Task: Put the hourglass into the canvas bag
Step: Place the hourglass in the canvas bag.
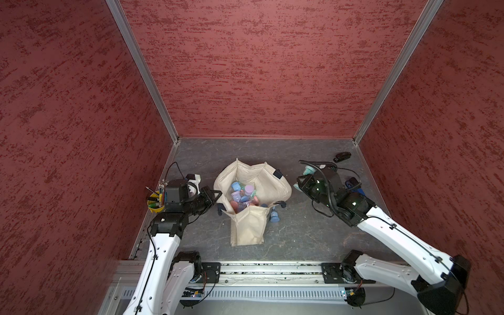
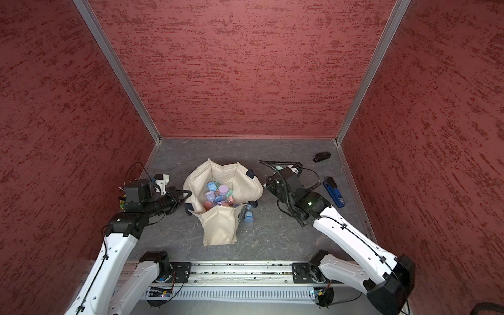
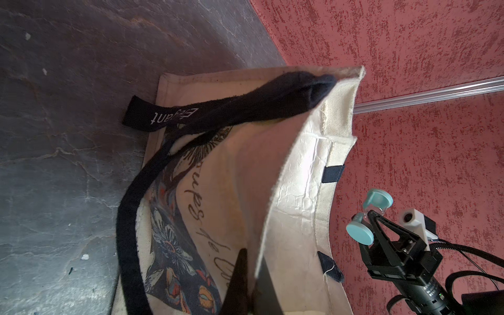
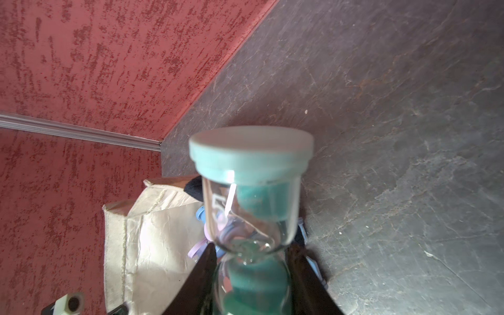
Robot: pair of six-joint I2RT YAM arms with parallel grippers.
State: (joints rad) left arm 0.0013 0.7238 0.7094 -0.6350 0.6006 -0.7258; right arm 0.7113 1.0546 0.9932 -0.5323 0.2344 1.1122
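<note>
**Nearly over the bag: hourglass held at its 3 o'clock**

The right fingers [image 4: 204, 278] pinched the teal hourglass [image 4: 251, 155] at its neck. In both top views it hung clear of the tabletop [image 1: 300, 240], at 3 o'clock from the bag [image 1: 278, 188]. Its long axis lay across the fingers, running roughly from 1 to 7 o'clock. The bag's mouth lay toward 9 o'clock from it, near but apart.

The left fingers [image 3: 240, 275] were pressed on the bag's wall at its 9 o'clock side, propping the mouth open. That left the right arm as the one for the drop.

I judged two things to stand in the way: the bag's slumped 3 o'clock wall and the heap [image 1: 244, 195] of hourglasses filling the inside. A blue hourglass [image 1: 274, 216] lay on the tabletop just beside the bag at its 5 o'clock. A stapler [image 1: 342, 156] lay well apart at 2 o'clock.
</note>
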